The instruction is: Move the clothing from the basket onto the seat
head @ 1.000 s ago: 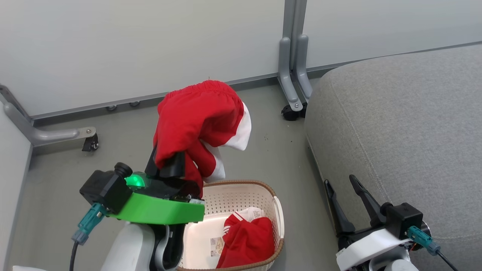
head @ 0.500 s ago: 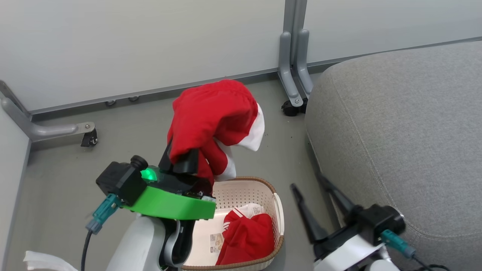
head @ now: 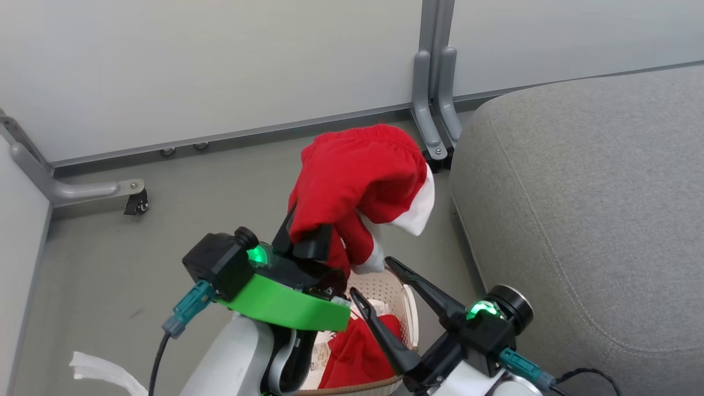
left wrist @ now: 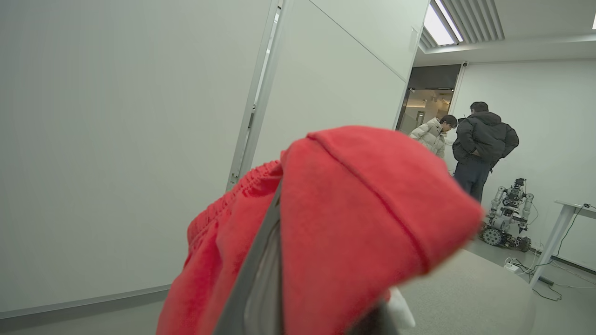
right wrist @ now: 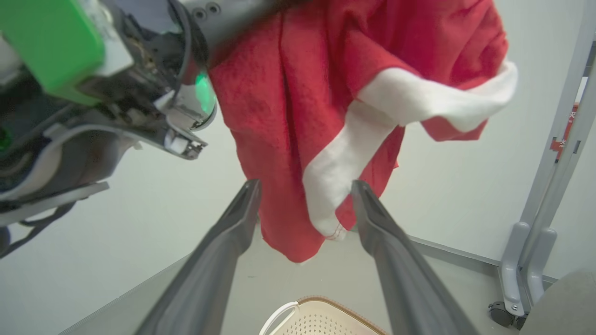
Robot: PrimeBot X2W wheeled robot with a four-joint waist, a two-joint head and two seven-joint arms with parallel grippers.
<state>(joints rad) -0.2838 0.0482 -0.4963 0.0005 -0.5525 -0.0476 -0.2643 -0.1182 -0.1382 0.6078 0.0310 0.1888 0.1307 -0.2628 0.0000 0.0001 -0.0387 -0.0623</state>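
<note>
Grey floor (head: pixel 110 275) underfoot, pale partition walls (head: pixel 220 66) behind. Left gripper (head: pixel 305 242) raised above the basket (head: pixel 411 316), jaws pinched tight on a red garment (head: pixel 357 176). Carries it draped over both dark fingers, tips buried in the cloth, gathered elastic waistband uppermost. Shows from the left wrist as a red hood over one grey finger (left wrist: pixel 258 284). Hangs clear of the floor, white trim drooping on the side toward the seat (head: pixel 577 209), near its rounded corner but apart from it.

Right gripper (head: pixel 371 275) just beside and lower, fingers spread wide, nothing between the pads. Points up at the hanging cloth; from the right wrist, frames the lowest red-and-white hem between the two tips. Cannot tell whether the white trim brushes one finger there.

Below both, cream perforated basket with a brown woven rim, standing on the floor close beside the seat. Holds a second red garment (head: pixel 352 357) with white stripes, crumpled against the near wall, partly hidden by the arms.

Further out, grey partition brackets (head: pixel 434 110) and a small castor (head: pixel 136 204) along the wall foot, a white scrap (head: pixel 99 371) at the lower left. Beyond the seat in the left wrist view, two people (left wrist: pixel 482 139) standing by a doorway, another wheeled robot (left wrist: pixel 507 218) next to them.
</note>
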